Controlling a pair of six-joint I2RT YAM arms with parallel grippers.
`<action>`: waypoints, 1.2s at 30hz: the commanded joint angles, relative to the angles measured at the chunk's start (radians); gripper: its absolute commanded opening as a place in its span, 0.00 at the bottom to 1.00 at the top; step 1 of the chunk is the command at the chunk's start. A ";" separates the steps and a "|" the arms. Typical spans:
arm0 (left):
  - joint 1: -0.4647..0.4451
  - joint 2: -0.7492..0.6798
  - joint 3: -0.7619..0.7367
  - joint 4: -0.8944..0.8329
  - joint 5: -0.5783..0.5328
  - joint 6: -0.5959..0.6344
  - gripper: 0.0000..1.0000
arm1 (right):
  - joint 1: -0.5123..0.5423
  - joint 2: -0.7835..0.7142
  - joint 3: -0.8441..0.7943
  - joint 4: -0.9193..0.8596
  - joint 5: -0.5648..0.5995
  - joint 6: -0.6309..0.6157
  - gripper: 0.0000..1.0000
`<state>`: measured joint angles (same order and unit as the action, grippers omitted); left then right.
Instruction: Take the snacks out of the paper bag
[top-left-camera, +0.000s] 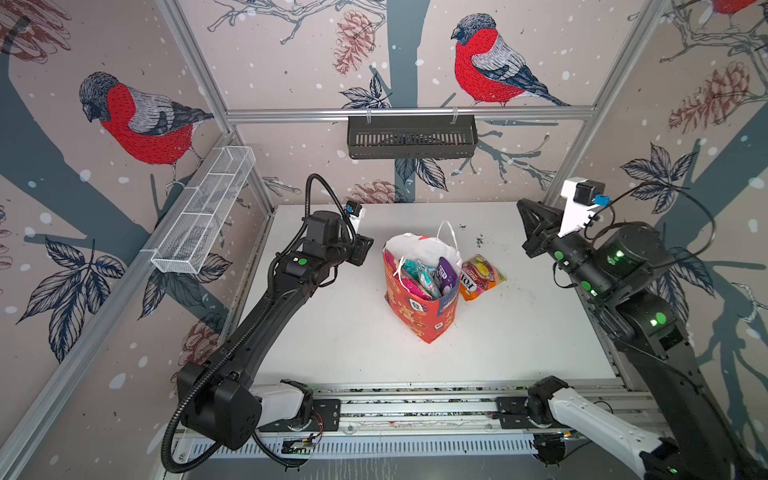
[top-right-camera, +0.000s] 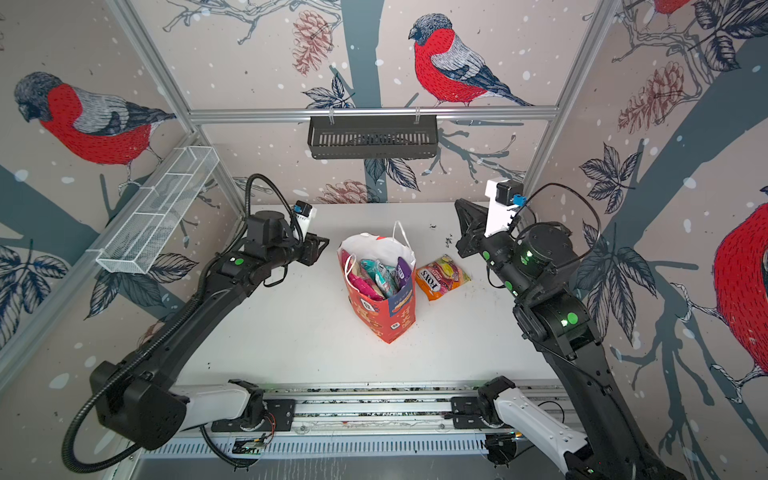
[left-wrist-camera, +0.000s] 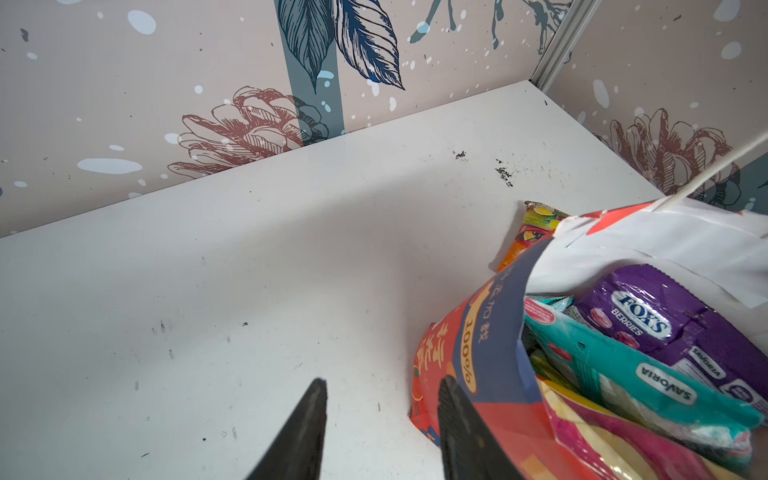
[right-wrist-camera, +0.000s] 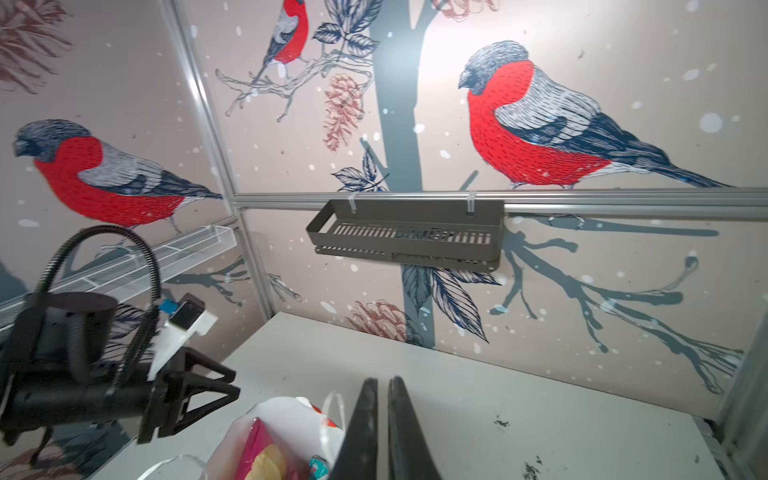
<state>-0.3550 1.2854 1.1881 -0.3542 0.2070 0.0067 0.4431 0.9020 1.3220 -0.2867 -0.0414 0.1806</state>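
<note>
Left wrist view: my left gripper (left-wrist-camera: 382, 380) holds its fingers partly apart with nothing between them, over the white table (left-wrist-camera: 249, 291). The paper bag (left-wrist-camera: 490, 374) sits at lower right, near one finger. A purple FOX'S pack (left-wrist-camera: 648, 320), a teal pack (left-wrist-camera: 623, 365) and a pink chip bag (left-wrist-camera: 623, 449) stand inside. In both top views the bag stands upright mid-frame, and an orange FOX'S pack (top-left-camera: 482, 276) lies flat just right of it. In the right wrist view my right gripper (right-wrist-camera: 383, 379) has its fingers almost together, empty.

One paper bag (top-left-camera: 415, 318), one orange pack (top-left-camera: 482, 277), one purple pack (top-left-camera: 445, 271)
</note>
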 joint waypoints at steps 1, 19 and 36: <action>-0.001 0.022 0.010 0.048 0.015 -0.006 0.44 | -0.006 0.036 -0.011 -0.027 0.024 0.008 0.10; -0.001 0.046 0.025 0.057 0.017 -0.004 0.44 | 0.325 0.308 0.178 -0.472 -0.136 -0.145 0.32; -0.001 0.018 0.020 0.045 0.015 0.005 0.44 | 0.415 0.539 0.284 -0.667 0.005 -0.152 0.42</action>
<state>-0.3550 1.3109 1.2049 -0.3195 0.2092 -0.0006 0.8532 1.4242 1.5887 -0.9279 -0.0681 0.0456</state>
